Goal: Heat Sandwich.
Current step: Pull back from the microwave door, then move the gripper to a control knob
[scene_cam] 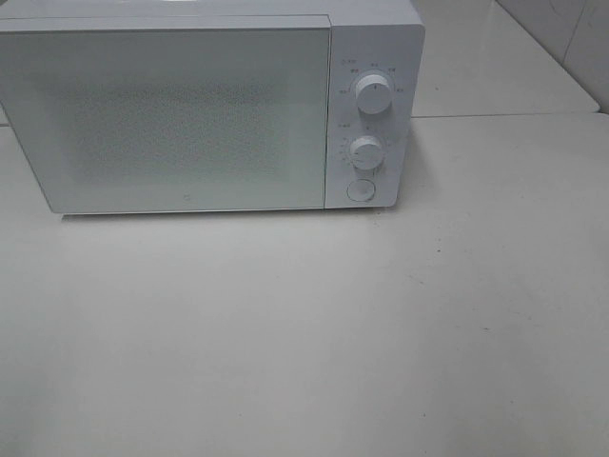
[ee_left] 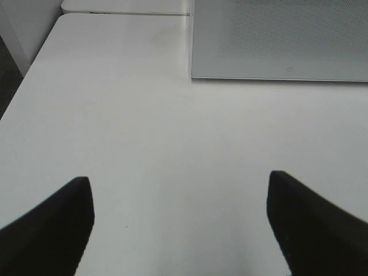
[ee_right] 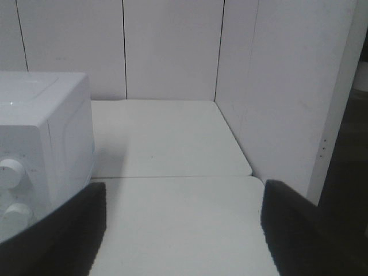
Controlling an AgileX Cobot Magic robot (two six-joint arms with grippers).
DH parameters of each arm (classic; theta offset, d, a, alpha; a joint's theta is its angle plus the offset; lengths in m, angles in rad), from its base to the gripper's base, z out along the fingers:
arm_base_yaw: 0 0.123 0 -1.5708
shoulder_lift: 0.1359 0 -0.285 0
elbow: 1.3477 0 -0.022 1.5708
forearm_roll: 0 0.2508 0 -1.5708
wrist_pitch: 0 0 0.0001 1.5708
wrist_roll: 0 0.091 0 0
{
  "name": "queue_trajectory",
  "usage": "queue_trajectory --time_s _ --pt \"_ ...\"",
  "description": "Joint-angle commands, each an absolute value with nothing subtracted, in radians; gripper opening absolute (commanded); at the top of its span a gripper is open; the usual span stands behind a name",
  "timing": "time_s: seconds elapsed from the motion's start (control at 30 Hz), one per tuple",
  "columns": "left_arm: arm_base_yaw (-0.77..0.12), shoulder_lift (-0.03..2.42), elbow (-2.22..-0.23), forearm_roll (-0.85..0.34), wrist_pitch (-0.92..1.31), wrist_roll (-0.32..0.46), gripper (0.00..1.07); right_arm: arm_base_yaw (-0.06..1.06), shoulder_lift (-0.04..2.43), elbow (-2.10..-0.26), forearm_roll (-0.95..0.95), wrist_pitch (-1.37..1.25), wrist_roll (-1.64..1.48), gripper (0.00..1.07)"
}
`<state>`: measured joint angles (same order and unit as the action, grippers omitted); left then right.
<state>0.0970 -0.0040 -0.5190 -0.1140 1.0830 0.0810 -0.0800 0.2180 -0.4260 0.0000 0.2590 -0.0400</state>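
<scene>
Nearest, at the left gripper [ee_left: 179, 175]: held low over the tabletop [ee_left: 144, 115] with jaws spread wide and nothing between them, likely parked clear of the work. Much the same at the right gripper [ee_right: 184, 183]: jaws apart, empty, aimed past the control side of the microwave [ee_right: 40, 132] toward the wall [ee_right: 172, 52]. Cannot find either arm in the high view, so both presumably outside its frame. Farther out, set toward the rear of the tabletop, the microwave again, with door [scene_cam: 171, 124] shut and dials [scene_cam: 373, 93] facing forward, within reach. No sign of the sandwich in any view. Possibly behind that speckled, washed-out door, possibly out of frame; cannot tell which. Dial markings too small to read.
</scene>
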Motion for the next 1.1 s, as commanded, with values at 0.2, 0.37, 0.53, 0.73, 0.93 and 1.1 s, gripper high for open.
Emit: queue_trajectory --time_s 0.2,0.37,0.53,0.73,0.93,1.1 --pt "0.099 -0.028 -0.516 -0.115 1.069 0.075 0.78 -0.079 0.331 -0.401 0.000 0.043 -0.036 0.73" --pt "0.099 -0.028 -0.516 -0.115 1.069 0.075 0.78 -0.079 0.436 -0.401 0.000 -0.038 -0.036 0.73" --pt "0.099 -0.028 -0.516 -0.115 1.069 0.075 0.78 -0.079 0.536 -0.401 0.000 -0.114 -0.036 0.73" --pt "0.099 -0.028 -0.516 -0.115 1.069 0.075 0.78 -0.036 0.652 -0.401 -0.040 -0.239 -0.035 0.73" --pt "0.099 -0.028 -0.516 -0.115 1.069 0.075 0.78 0.100 0.767 -0.401 -0.163 -0.299 -0.035 0.73" --pt "0.099 -0.028 -0.516 -0.115 1.069 0.075 0.78 0.185 0.910 -0.401 -0.120 -0.356 -0.035 0.73"
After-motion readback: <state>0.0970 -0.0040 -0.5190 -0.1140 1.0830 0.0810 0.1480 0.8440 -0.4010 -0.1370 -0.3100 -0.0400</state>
